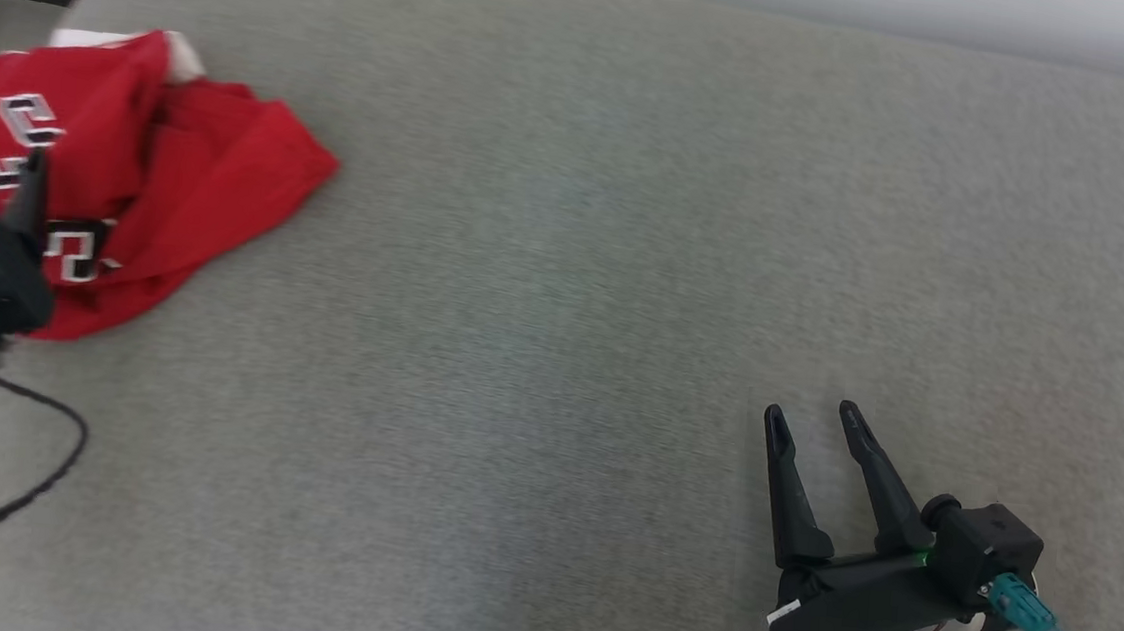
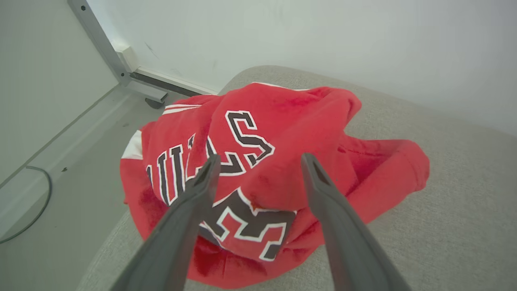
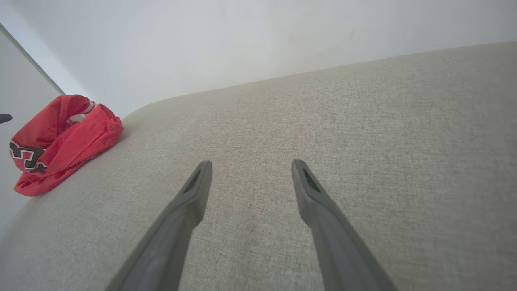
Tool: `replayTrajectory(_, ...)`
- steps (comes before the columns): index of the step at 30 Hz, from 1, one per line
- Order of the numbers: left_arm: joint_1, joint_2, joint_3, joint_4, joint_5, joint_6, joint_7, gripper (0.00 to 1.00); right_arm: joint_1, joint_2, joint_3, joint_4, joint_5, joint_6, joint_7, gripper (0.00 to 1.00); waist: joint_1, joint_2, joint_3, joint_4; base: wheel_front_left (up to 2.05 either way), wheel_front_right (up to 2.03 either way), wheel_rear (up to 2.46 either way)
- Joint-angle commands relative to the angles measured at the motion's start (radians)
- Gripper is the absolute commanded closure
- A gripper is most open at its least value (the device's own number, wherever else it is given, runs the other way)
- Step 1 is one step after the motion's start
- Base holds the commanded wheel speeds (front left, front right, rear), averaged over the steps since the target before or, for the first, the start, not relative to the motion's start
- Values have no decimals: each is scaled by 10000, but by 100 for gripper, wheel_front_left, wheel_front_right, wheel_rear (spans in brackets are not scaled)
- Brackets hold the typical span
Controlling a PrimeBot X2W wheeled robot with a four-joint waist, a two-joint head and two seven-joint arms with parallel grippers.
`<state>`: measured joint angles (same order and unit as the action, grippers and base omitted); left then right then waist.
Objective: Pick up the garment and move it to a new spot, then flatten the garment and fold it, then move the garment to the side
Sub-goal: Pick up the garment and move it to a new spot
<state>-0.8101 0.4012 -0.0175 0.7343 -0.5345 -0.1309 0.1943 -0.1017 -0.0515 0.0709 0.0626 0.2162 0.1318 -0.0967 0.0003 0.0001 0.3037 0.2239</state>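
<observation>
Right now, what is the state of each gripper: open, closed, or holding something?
Left gripper: open, holding nothing, fingers pointing at the red jersey.
Right gripper: open, holding nothing, over the grey padded surface.

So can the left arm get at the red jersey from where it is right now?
Probably yes. The left gripper is open and pointed straight at the crumpled red jersey, with nothing between them.
</observation>
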Motion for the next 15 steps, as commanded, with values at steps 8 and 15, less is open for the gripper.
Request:
replayTrajectory(8,-372,811,97,805,-333,106,881,0,80,29,201,-330,-37,-21,39,0,-3,-1,1351,-1795,0,0,0)
replayTrajectory(15,-539,670,-93,1312,-190,458,1106,65,4,28,232,-307,66,-21,-13,0,-3,-1,1414,-1768,0,0,0)
